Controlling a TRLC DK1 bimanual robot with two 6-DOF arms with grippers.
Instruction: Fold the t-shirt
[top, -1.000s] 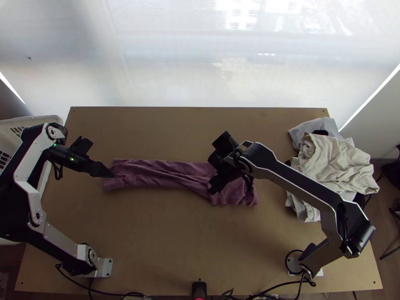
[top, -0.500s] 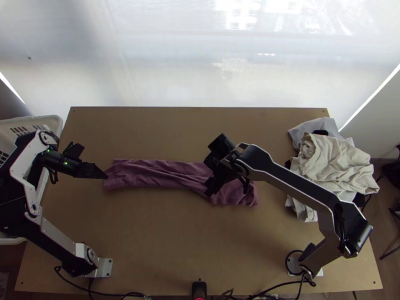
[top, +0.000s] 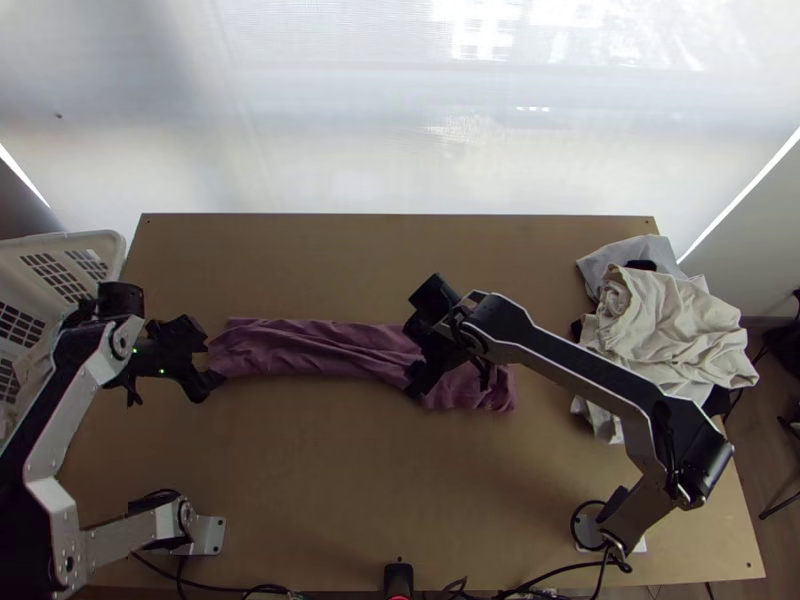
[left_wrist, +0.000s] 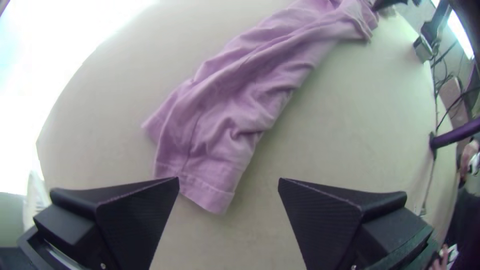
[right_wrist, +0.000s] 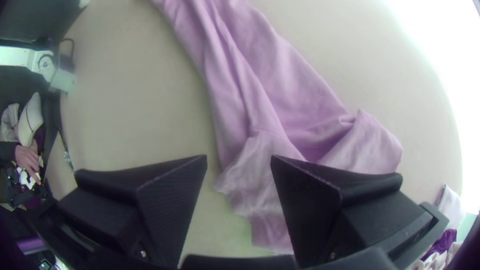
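Uneven grip looked the chief threat to the t-shirt (top: 310, 348)

With twelve o'clock at the far edge of the table (top: 400, 480), the purple t-shirt lay in a long, creased strip from about nine o'clock, across the middle, towards three. Its hemmed end (left_wrist: 207, 192) was fairly flat; the other end was rumpled, with a flap (right_wrist: 372, 142) sticking out.

The left gripper (left_wrist: 228, 179) stood wide open at nine o'clock, holding nothing, near the hemmed end. The right gripper (right_wrist: 239, 157) was about half open and empty, over the strip near the clock's centre, with rumpled cloth beneath and between its fingers.

The next move was probably to take hold and fold the strip shorter. The layers looked loose, so a shallow pinch could have lifted only the top one and left the rest behind. The hem's corner lay between the left gripper's fingertips, and catching that alone might have twisted the end. On the right, closing on the rumples could have fixed a lump into the fold, while the loose flap might have dragged or opened out. If both arms had then pulled unequally, the strip would likely have skewed.

The pale cloth pile (top: 670, 330), at about half past two, seemed a smaller worry.
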